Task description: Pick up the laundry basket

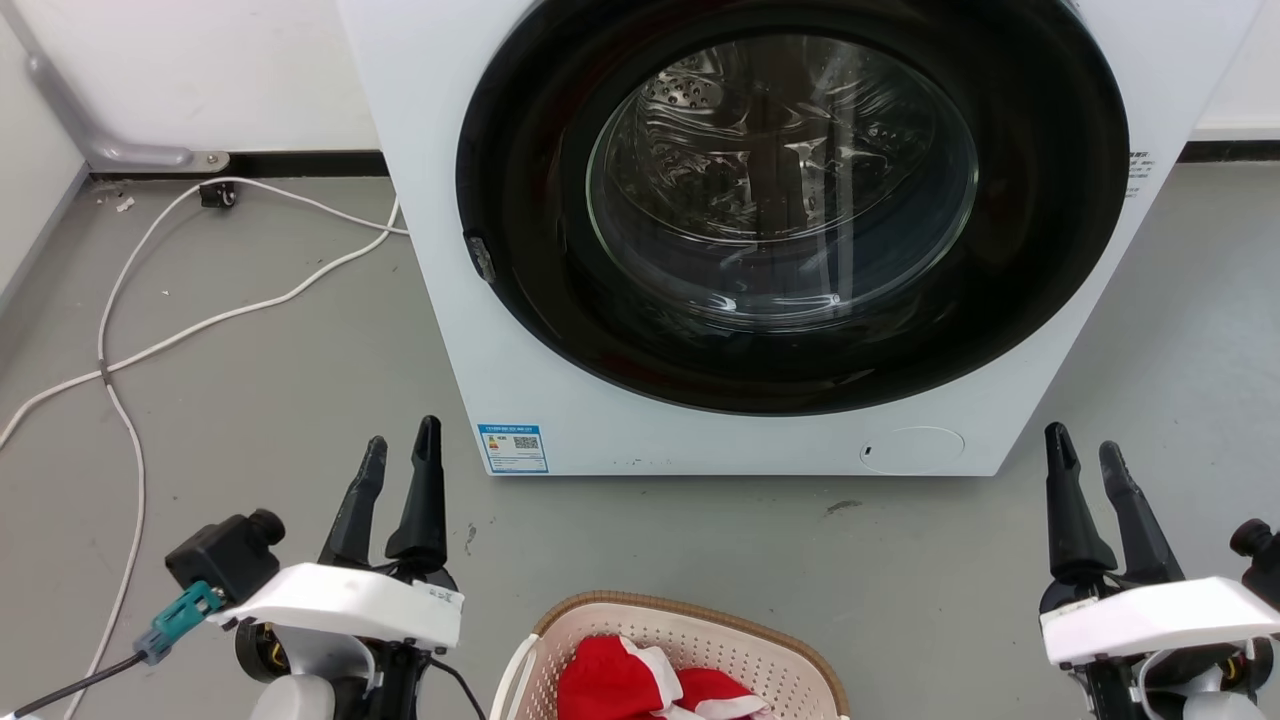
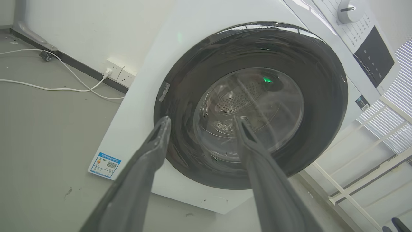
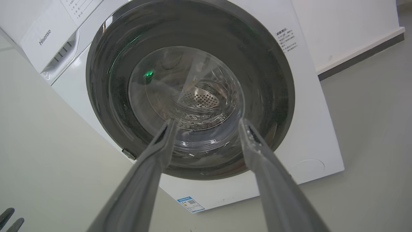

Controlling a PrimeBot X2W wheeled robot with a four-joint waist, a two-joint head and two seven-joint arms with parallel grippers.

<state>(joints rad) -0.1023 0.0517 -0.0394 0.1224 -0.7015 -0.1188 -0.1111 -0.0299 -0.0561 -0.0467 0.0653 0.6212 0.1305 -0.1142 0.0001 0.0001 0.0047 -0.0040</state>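
The laundry basket sits on the floor at the bottom centre of the head view, cream-white with perforated walls and a brown woven rim, cut off by the picture's lower edge. Red and white cloth lies inside it. My left gripper hovers open to the basket's left, fingers pointing toward the washing machine. My right gripper is open well to the basket's right. In both wrist views the left gripper and the right gripper hold nothing and face the machine door.
A white front-loading washing machine with a dark round door stands just beyond the basket. White cables trail over the grey floor at the left. A wall runs behind. A white rack stands beside the machine.
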